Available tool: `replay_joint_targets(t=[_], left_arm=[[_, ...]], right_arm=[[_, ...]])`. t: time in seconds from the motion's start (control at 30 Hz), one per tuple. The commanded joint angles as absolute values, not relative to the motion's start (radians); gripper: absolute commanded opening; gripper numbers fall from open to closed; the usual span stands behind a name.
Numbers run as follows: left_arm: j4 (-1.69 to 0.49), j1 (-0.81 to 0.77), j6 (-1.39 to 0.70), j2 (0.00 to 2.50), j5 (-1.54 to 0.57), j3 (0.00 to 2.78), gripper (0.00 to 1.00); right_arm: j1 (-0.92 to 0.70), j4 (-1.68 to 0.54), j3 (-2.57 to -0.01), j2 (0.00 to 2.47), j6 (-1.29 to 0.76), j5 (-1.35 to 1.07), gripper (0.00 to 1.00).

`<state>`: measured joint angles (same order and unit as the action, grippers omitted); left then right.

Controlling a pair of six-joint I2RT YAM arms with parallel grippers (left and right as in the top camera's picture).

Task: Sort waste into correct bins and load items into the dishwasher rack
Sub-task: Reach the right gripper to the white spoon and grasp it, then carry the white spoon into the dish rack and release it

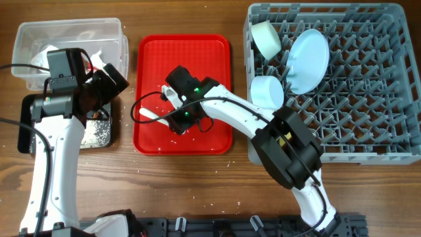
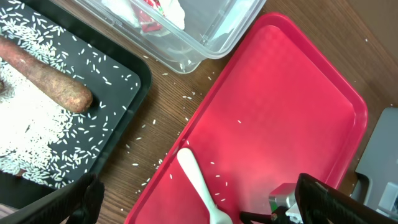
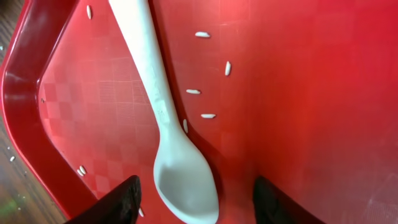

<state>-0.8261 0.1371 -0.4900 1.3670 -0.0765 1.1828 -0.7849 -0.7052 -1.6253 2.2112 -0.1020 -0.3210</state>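
Status of left gripper point(image 1: 113, 78): fingers spread wide, nothing held, hovering where the clear tub point(image 1: 39, 39) meets the black tray point(image 2: 134, 78). Beyond its fingers the tub holds 1 crumpled paper point(image 2: 118, 7) and 1 red-and-white wrapper point(image 2: 149, 17). To its left the black tray holds 1 carrot-like scrap point(image 2: 53, 87) and a bed of rice grains point(image 2: 31, 124), too many to count. Stray grains lie on the table point(image 1: 197, 184) and on the red tray point(image 1: 210, 59) to its right. Status of right gripper point(image 3: 199, 199): closing, fingers straddling the bowl end of the 1 white spoon point(image 3: 163, 106), which lies flat on the red tray, not yet gripped. To that gripper's right the rack point(image 1: 368, 131) holds 1 plate point(image 1: 308, 54) and 2 bowls: 1 pale-green bowl point(image 1: 266, 38), 1 pale-blue bowl point(image 1: 268, 92). The yellow cup is partly seen beneath the right arm. Judgement: waste largely binned, dishes loaded; spoon and stray rice left.
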Motion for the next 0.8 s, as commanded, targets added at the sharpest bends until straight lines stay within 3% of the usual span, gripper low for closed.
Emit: replay_joint_targets(t=[0.0,0.27,0.4,0.5,0.77], left_arm=[[-0.824,0.131,-0.478,1.37,-0.07,1.182,1.0],[-0.824,0.131,-0.478,1.37,-0.07,1.182,1.0],[-0.824,0.131,-0.478,1.37,-0.07,1.182,1.0],[-0.824,0.131,-0.478,1.37,-0.07,1.182,1.0],[-0.824,0.131,-0.478,1.37,-0.07,1.182,1.0]], right_arm=[[-0.786,-0.707,-1.594,2.238,-0.237,-0.346,0.5],[-0.788,-0.692,-1.562,2.247,-0.396,-0.354,0.34],[-0.788,-0.691,-1.562,2.252,-0.407,-0.352,0.13],[-0.788,-0.693,-1.562,2.252,-0.427,-0.338,0.05],[-0.765,-0.726,-1.579,2.245,-0.503,-0.267,0.04]])
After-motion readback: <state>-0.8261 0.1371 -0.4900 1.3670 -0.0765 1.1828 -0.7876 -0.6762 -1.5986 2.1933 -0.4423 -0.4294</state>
